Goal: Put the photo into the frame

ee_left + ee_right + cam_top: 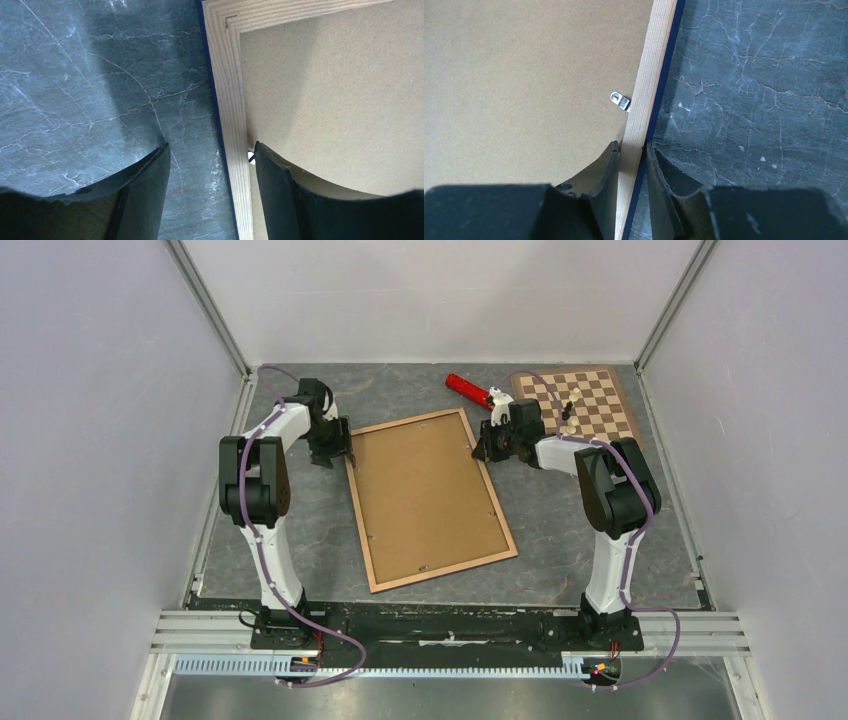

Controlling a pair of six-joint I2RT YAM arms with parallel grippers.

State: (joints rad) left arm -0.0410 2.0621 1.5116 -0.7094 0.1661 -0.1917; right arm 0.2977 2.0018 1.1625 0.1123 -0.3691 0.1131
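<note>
Centre of the desk (570, 530): frame (361, 508) back-up, fibreboard backing (425, 495) seated, photo unseen, likely beneath. Upper right, right fingers (610, 167) clenched on its rail, probably steadying; upper left, left fingers (150, 185) released, straddling the opposite rail.

You're working in a robot lab test cell: plain white panels (440, 290) joined by aluminium struts (208, 310) wall in a dark marbled tabletop (560, 530). The left arm (262, 490) and right arm (615, 500) are bolted to a metal rail (450, 666), with purple cables (340, 640) trailing from their bases.
</note>
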